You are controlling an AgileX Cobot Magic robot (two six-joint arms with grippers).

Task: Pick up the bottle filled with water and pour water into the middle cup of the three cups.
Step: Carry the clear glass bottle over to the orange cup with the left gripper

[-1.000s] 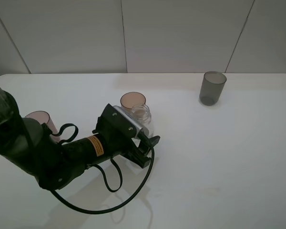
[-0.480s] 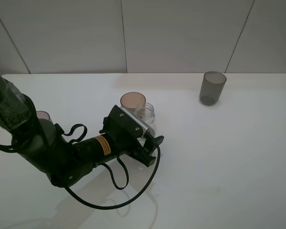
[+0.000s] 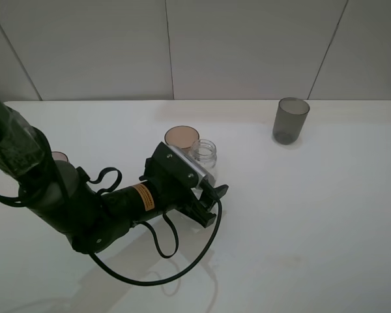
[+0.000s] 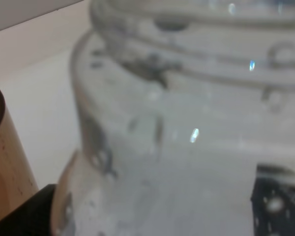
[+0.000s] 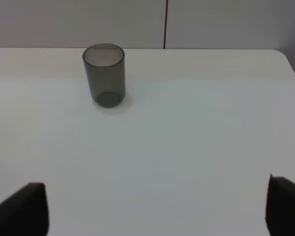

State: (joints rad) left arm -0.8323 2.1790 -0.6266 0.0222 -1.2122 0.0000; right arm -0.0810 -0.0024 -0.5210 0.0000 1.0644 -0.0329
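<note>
Left fingers (image 4: 20,216) pinched the bottle (image 3: 204,151), just beside the amber cup (image 3: 180,135); the grey cup (image 5: 104,73) stood empty; right fingers (image 5: 24,211) spread.

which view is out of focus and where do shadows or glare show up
Left wrist view: the bottle fills the frame and is blurred, with small bright glints on it; the amber cup at the edge is soft too. Exterior high view: sharp, with a soft shadow on the table. Right wrist view: sharp, evenly lit, faint shadow beside the grey cup.
</note>
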